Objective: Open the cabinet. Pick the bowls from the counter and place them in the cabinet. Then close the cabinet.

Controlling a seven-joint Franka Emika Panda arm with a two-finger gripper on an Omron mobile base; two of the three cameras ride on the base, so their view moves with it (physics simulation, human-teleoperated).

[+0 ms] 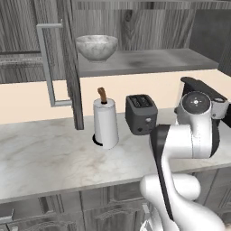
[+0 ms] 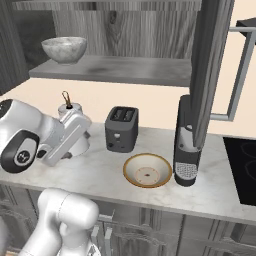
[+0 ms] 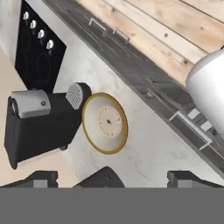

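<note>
The cabinet (image 1: pixel 149 61) stands open, with one door (image 2: pixel 207 65) swung out on the right. The speckled grey-white bowl (image 1: pixel 96 46) sits upright on its grey shelf (image 2: pixel 115 67), at the left end. The tan bowl (image 2: pixel 147 170) with the brown rim rests on the counter (image 2: pixel 100 170), between a toaster and a coffee machine. My gripper (image 2: pixel 84 125) hovers above the counter. It is open and holds nothing. In the hand view the gripper (image 3: pixel 116 178) has its tips set wide apart, and the tan bowl (image 3: pixel 105 123) lies ahead of them.
A dark toaster (image 2: pixel 121 128) and a tall black coffee machine (image 2: pixel 187 147) flank the tan bowl. A paper towel roll (image 1: pixel 106 122) stands left of the toaster. A black stove (image 2: pixel 242 167) lies at the counter's right end. The left cabinet door (image 1: pixel 67 58) juts out over the counter.
</note>
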